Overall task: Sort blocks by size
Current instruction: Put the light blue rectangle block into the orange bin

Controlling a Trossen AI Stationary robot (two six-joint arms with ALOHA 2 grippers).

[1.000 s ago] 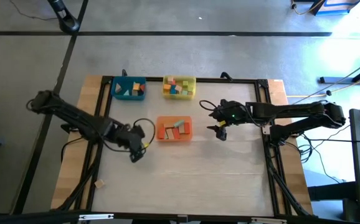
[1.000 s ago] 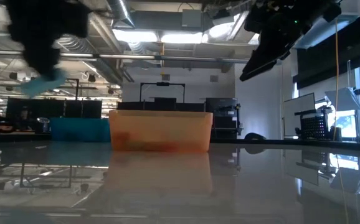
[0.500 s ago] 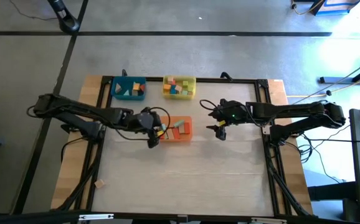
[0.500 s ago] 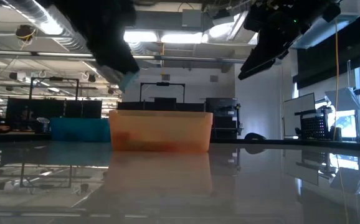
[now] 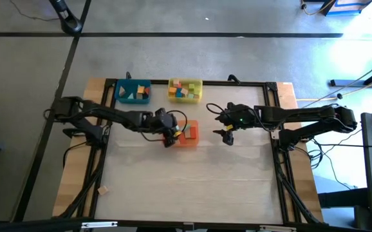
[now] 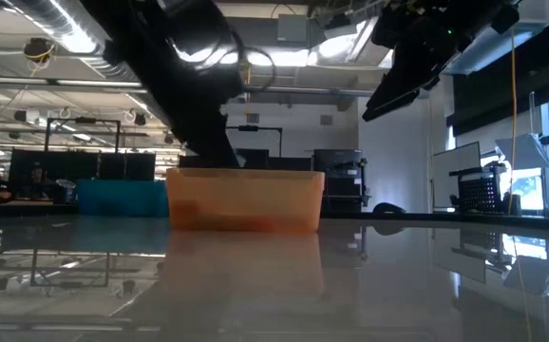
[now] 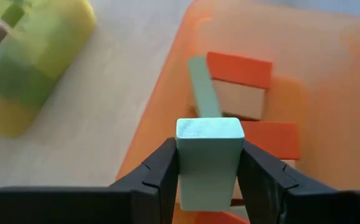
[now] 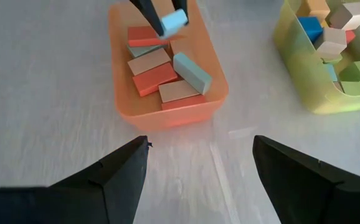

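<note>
the orange tray (image 8: 167,112) and the yellow tray (image 8: 304,87) look like translucent, smooth plastic. the blocks (image 8: 161,71) look matt painted or bare wood. the table (image 5: 192,183) is pale wood, glossy.

Both arms are dark and slender, jointed links trailing thin black looping cables — the left hand (image 7: 208,177) ends in two matte-black, wedge-shaped fingers, the right hand (image 8: 198,171) likewise in broad angular ones.

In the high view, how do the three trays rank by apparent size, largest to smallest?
1. Orange tray, though the left arm hides part of it.
2 and 3. Blue tray and yellow tray look alike; I cannot rank them.
</note>
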